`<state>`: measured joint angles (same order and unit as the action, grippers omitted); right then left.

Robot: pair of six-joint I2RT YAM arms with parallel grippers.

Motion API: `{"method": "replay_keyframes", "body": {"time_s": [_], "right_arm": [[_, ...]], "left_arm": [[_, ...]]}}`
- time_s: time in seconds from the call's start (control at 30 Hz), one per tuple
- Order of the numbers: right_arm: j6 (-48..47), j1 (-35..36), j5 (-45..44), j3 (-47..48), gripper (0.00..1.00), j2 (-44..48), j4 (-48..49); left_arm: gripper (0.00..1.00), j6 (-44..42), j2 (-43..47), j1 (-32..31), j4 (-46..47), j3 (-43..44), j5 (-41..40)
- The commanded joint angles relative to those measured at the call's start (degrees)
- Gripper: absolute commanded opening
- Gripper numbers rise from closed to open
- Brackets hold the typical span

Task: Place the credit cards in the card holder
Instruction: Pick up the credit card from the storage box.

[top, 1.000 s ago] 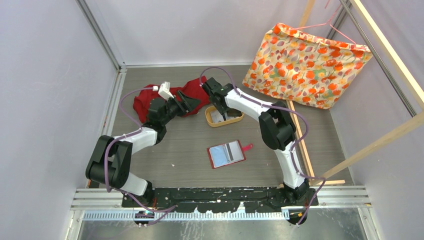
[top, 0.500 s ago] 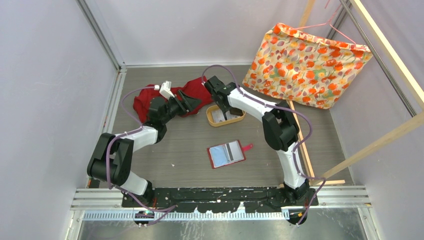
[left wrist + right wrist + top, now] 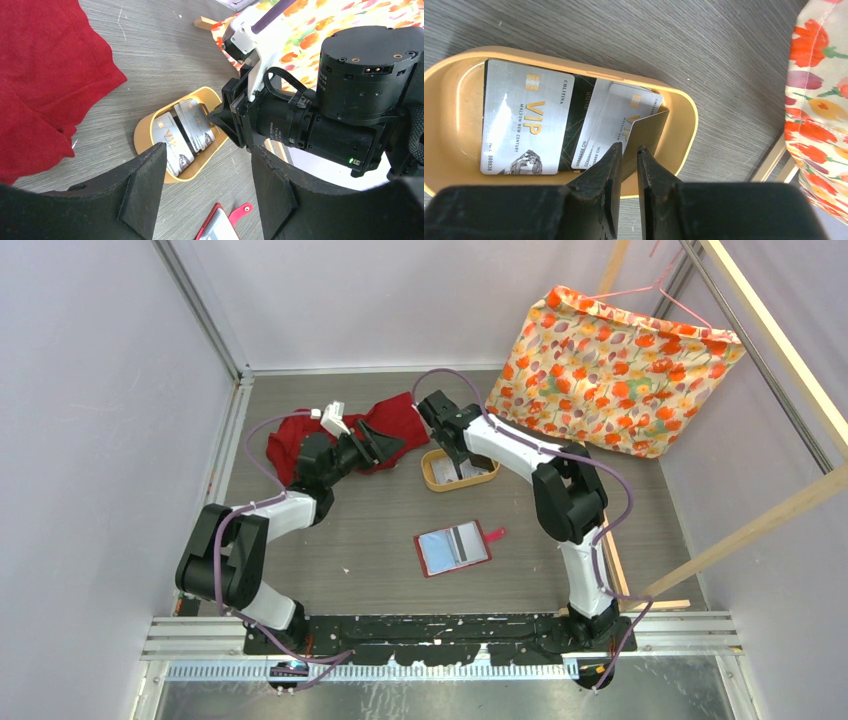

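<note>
Over the desk (image 3: 380, 530), beside the red cloth (image 3: 290, 440), the left tool (image 3: 385, 444) hangs empty with its jaws wide apart. Only the top view shows the whole card holder (image 3: 452, 547), open mid-desk. In the tray (image 3: 446, 110) toward the far edge, the right tool (image 3: 628, 150) is almost together, pinching a tilted credit card (image 3: 651, 132); its own wrist view shows this best.

In the right wrist view, the right gripper (image 3: 628, 150) hides the lower part of the upright dark card (image 3: 649, 132) standing between its fingers. Contact on both faces cannot be confirmed. The gripper body covers the near rim of the tray (image 3: 454, 125). The overlapped silver cards (image 3: 624, 112) show only part of their print. The floral cloth (image 3: 819, 100) is cut off at the right. In the left wrist view, the card holder (image 3: 220, 225) is cut off at the bottom. In the top view, its pocket contents appear too small to resolve.
</note>
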<state>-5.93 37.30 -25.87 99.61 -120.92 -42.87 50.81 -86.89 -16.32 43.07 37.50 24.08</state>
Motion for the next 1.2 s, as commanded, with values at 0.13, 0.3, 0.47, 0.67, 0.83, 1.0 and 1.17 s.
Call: {"method": "replay_keyframes", "body": {"time_s": [0.13, 0.3, 0.47, 0.67, 0.83, 1.0, 1.17], "right_arm": [[-2.2, -1.7, -2.4, -1.2, 0.21, 4.5, 0.9], [-2.2, -3.1, -1.6, -2.7, 0.2, 5.3, 0.8], [-2.5, -3.7, -1.8, -3.8, 0.19, 5.9, 0.8], [-2.8, -4.5, -1.8, -4.3, 0.12, 6.4, 1.1], [-3.7, -5.0, -1.1, -3.9, 0.07, 7.0, 1.3], [-5.1, -6.6, 5.2, -3.5, 0.02, 8.6, -0.2], [-6.9, -8.0, 7.5, -4.1, 0.01, 10.1, 0.6]], "left_arm": [[0.64, 0.2, 0.1, 0.6, 3.5, 2.0, 1.1], [0.64, 0.3, 0.0, 0.7, 3.4, 2.0, 1.1], [0.63, 0.3, 0.0, 0.7, 3.5, 2.0, 1.1], [0.63, 0.3, -0.1, 0.7, 3.6, 2.0, 1.3], [0.63, 0.4, -0.1, 0.8, 3.6, 2.1, 1.3], [0.63, 0.4, -0.2, 0.8, 3.9, 2.1, 1.7], [0.63, 0.4, -0.8, 0.8, 7.0, 1.7, 3.9]]}}
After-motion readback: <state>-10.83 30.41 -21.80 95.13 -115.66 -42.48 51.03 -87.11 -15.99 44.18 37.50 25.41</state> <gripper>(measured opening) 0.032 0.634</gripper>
